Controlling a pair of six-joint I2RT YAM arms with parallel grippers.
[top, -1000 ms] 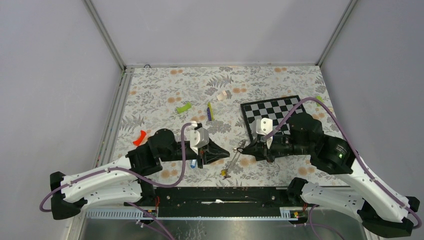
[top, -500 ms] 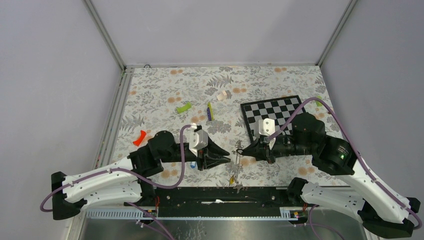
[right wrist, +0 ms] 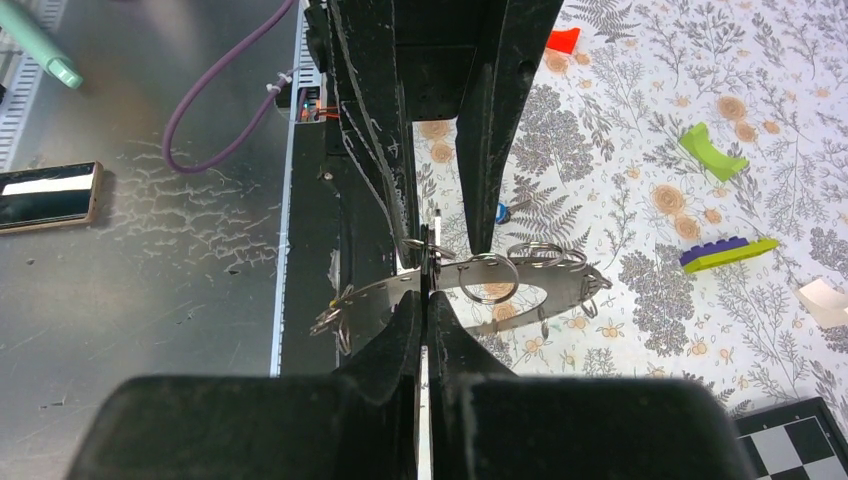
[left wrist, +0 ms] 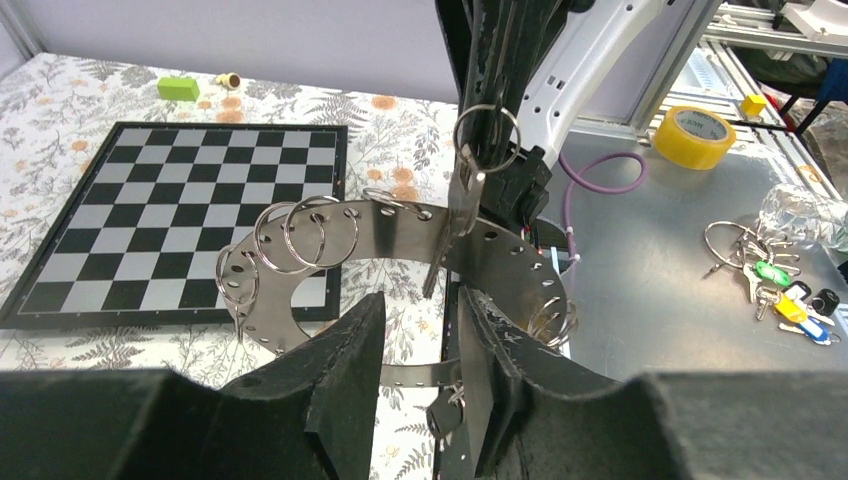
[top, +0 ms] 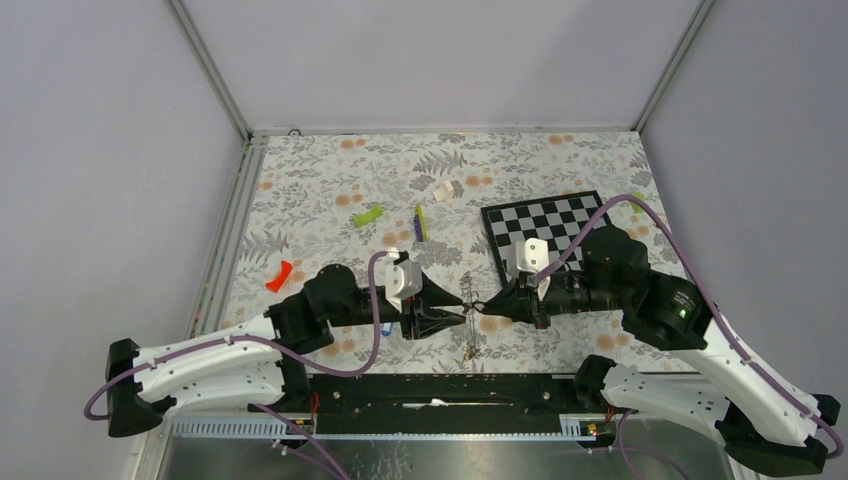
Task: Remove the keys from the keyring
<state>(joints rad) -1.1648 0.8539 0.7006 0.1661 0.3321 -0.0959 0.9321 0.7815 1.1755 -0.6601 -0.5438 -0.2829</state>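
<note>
The keyring (top: 468, 318) is a flat silver hoop with holes and small split rings. It hangs in the air between both grippers and also shows in the left wrist view (left wrist: 392, 222) and the right wrist view (right wrist: 560, 278). My right gripper (right wrist: 425, 298) is shut on a thin metal piece at the hoop's rim; I cannot tell whether that piece is a key or the rim. A silver key (left wrist: 458, 205) and a black-headed key (left wrist: 444, 416) hang on the hoop. My left gripper (left wrist: 420, 305) is open and straddles the hoop's near band. A blue-headed key (top: 385, 326) lies on the table.
A checkerboard (top: 545, 225) lies at the back right. A lime-green block (top: 368, 215), a yellow-green stick (top: 420, 222), a red piece (top: 279, 275) and a white piece (top: 445, 190) lie on the floral cloth. A tape roll (left wrist: 693, 137) and another key bunch (left wrist: 770, 280) sit on the metal bench.
The left gripper has hardly moved, but its jaws have opened. The right gripper has hardly moved, and the hoop has swung from slanted to straight between them.
</note>
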